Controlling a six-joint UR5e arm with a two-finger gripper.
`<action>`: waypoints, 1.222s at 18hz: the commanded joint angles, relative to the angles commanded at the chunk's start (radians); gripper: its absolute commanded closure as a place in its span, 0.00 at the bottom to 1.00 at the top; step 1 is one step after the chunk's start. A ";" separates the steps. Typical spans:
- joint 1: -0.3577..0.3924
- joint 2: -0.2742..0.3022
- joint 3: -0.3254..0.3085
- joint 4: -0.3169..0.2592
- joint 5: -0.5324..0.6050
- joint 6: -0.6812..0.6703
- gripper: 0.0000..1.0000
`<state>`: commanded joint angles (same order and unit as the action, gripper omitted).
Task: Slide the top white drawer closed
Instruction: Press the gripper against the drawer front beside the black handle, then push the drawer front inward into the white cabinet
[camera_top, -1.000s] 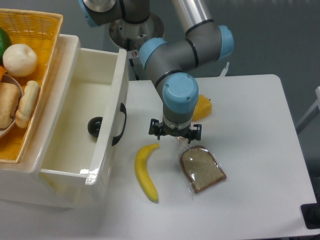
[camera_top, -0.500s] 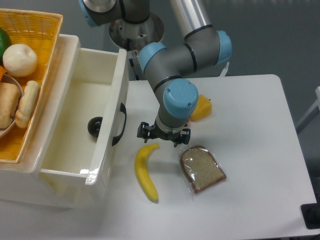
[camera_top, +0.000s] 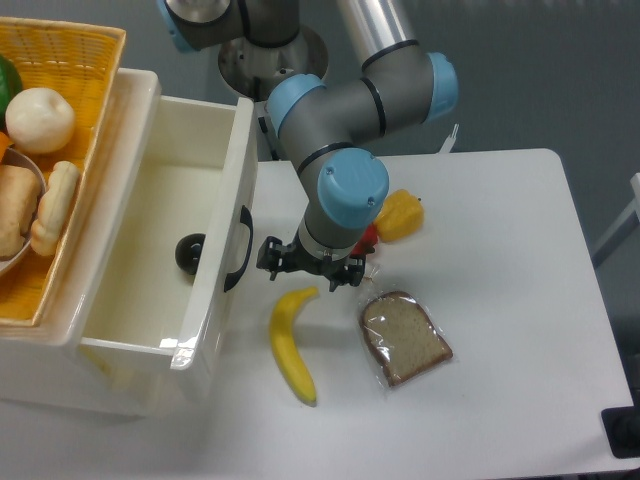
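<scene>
The top white drawer (camera_top: 205, 330) stands pulled out to the right, with its inside in full view. Its curved black handle (camera_top: 240, 248) is on the front panel facing the table. A small black round object (camera_top: 188, 252) lies inside it. My gripper (camera_top: 308, 270) points down over the table, just right of the handle and apart from it, above the top end of a banana. Its fingers show below the wrist, spread wide open.
A banana (camera_top: 290, 345) and a bagged bread slice (camera_top: 404, 338) lie on the white table (camera_top: 500, 250) right of the drawer front. A yellow pepper (camera_top: 400, 215) and a red item (camera_top: 366, 238) sit behind my wrist. A wicker basket (camera_top: 60, 60) with food tops the cabinet.
My gripper has moved left across the table, from beside the bread toward the drawer's front panel. The drawer has not moved.
</scene>
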<state>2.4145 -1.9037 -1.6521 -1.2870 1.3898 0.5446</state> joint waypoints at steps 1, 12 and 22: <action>-0.005 0.003 0.000 0.000 0.000 0.000 0.00; -0.055 0.020 -0.002 -0.002 -0.018 0.000 0.00; -0.120 0.043 -0.002 -0.006 -0.035 -0.002 0.00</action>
<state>2.2949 -1.8607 -1.6536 -1.2932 1.3545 0.5430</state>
